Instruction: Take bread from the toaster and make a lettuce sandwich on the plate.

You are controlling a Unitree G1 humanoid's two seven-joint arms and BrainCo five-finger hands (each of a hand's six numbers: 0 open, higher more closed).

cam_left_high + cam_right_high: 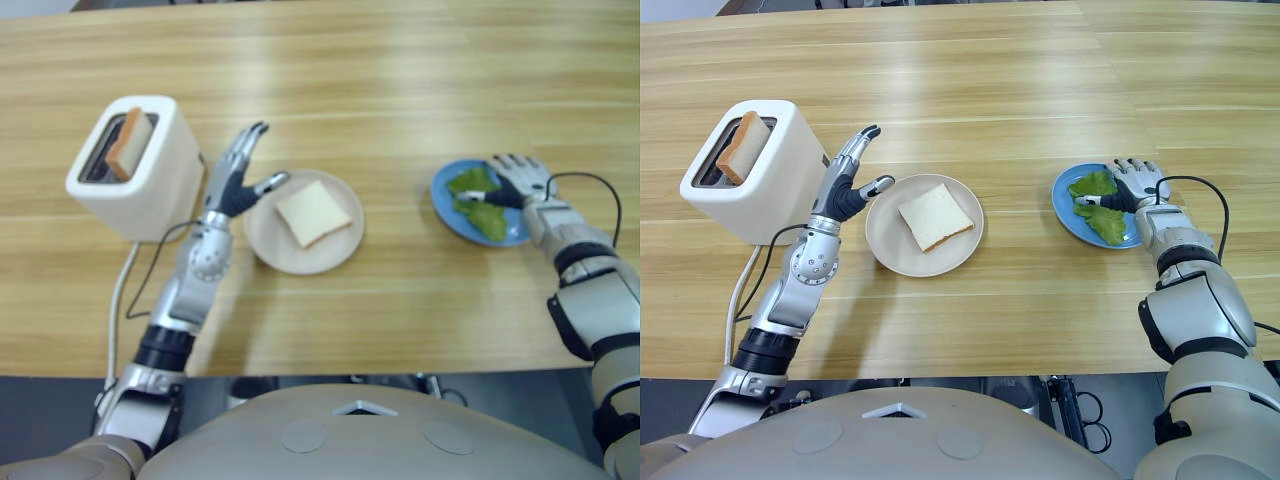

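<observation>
A white toaster (740,175) stands at the left with one slice of bread (742,146) upright in its slot. On the beige plate (892,248) in the middle lies another bread slice (935,217), flat. My left hand (847,182) is raised between toaster and plate, fingers spread, holding nothing. Lettuce leaves (1098,205) lie on a blue plate (1067,215) at the right. My right hand (1135,182) rests over that plate's right side, its fingers on the lettuce; they do not grip a leaf.
The toaster's cable (745,290) runs from its base towards the table's near edge, passing beside my left forearm. Bare wooden table (970,90) stretches beyond both plates.
</observation>
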